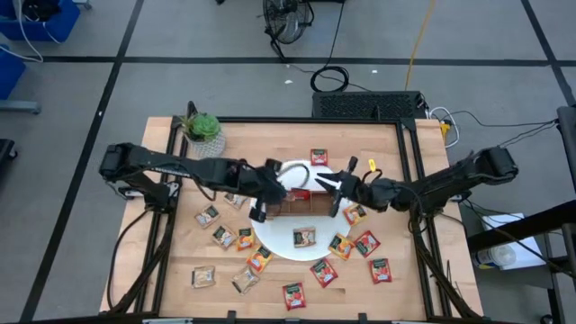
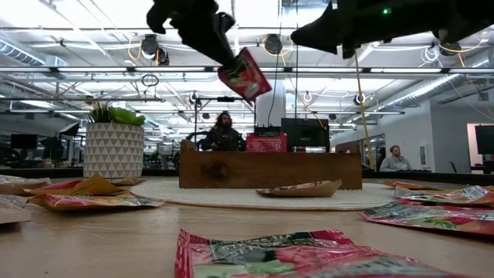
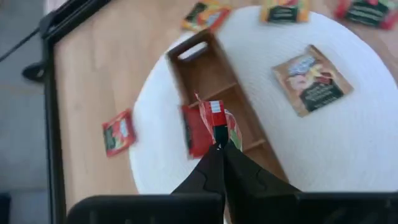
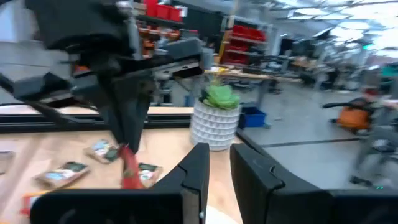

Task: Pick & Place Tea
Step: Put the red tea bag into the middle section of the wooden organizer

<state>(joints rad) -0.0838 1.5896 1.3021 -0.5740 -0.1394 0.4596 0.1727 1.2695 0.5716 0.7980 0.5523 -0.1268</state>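
Note:
My left gripper (image 3: 219,148) is shut on a red tea sachet (image 2: 245,75) and hovers over the brown wooden tray (image 2: 270,170). The tray stands on the round white plate (image 1: 279,245) at mid-table. Another red sachet (image 2: 266,143) stands upright in the tray. My right gripper (image 4: 219,167) is level above the plate's right side, facing the left arm. A narrow gap shows between its fingers, and nothing is in it. Several more sachets (image 1: 364,243) lie flat on the table around the plate. My left gripper pinches the red sachet at its upper end (image 2: 228,68) between the two fingertips. The fingers slant down from the table's left side. The sachet hangs tilted below them, clear of the tray and the plate.
A green plant in a white pot (image 1: 202,130) stands at the far left corner. One sachet (image 1: 304,237) lies on the plate in front of the tray. Loose sachets cover the near half of the table (image 1: 207,277). People sit in the room beyond (image 2: 223,131).

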